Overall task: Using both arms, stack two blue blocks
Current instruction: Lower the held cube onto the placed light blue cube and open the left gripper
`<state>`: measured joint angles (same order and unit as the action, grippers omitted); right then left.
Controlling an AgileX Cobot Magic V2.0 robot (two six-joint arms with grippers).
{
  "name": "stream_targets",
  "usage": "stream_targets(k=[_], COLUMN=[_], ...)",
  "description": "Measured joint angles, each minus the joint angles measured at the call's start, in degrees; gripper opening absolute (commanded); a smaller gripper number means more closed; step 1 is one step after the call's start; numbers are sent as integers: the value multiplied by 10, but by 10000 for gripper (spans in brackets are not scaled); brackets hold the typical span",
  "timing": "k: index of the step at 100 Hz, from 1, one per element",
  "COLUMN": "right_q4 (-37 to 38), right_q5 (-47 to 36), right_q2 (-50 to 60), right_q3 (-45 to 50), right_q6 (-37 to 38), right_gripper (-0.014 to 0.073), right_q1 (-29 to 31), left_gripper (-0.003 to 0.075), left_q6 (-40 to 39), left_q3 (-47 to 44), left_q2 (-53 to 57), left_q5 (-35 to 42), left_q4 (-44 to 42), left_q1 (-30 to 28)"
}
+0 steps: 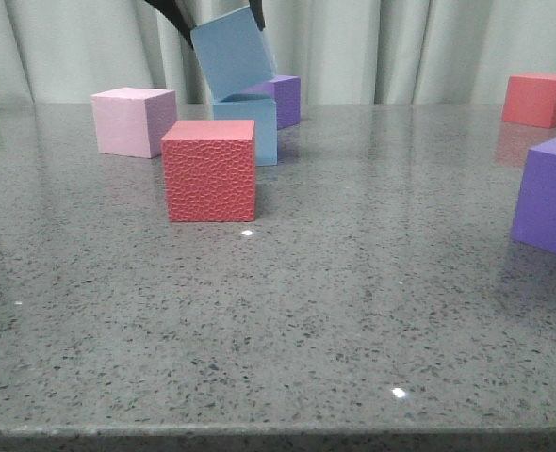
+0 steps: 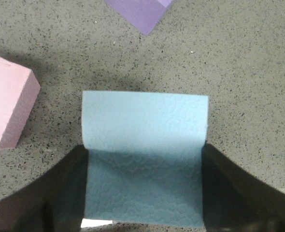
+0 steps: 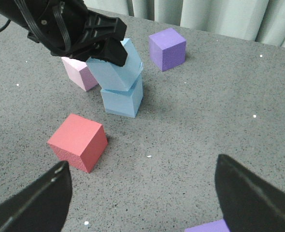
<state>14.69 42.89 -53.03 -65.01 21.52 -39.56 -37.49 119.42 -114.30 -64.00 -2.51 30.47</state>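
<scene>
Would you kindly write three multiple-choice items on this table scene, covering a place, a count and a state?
1. Where is the held blue block?
A. Tilted above the lower blue block
B. Flat on the red cube
C. Beside the green cube

2. How many purple cubes show in the front view?
A. None
B. Two
C. Four

3. How do the right gripper's jaws stand?
A. Shut on a purple cube
B. Shut on the red cube
C. Open, holding nothing

Answers:
1. A, since the left gripper holds it tilted over the other blue block in the front and right wrist views.
2. B, one purple cube behind the blue blocks, another at the right edge.
3. C, the right wrist view shows its jaws wide apart over bare table.
</scene>
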Motion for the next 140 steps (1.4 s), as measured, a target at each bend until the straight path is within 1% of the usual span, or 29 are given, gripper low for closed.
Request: stream_targets(k=[15,22,55,67,98,119,140], right_q4=[0,0,0,0,0,0,0], right_q5=[1,1,1,1,1,1,1], right_q2=[0,0,0,0,0,0,0], right_q3=[0,0,0,0,0,0,0], right_q6=[0,0,0,0,0,0,0], right_gripper=[598,598,598,598,598,598,598], right_q1=[0,0,0,0,0,0,0], left_gripper=[281,305,512,556,559,559,557], left_q6=[0,0,0,0,0,4,27], left_q3=[0,0,0,0,0,0,0], left_q2=[0,0,0,0,0,10,34], left_q5=[-12,-13,-15,-13,-11,10,17], left_q4=[-3,-4,-5,-4,-4,-4,-7], left_q1=[0,0,0,0,0,0,2])
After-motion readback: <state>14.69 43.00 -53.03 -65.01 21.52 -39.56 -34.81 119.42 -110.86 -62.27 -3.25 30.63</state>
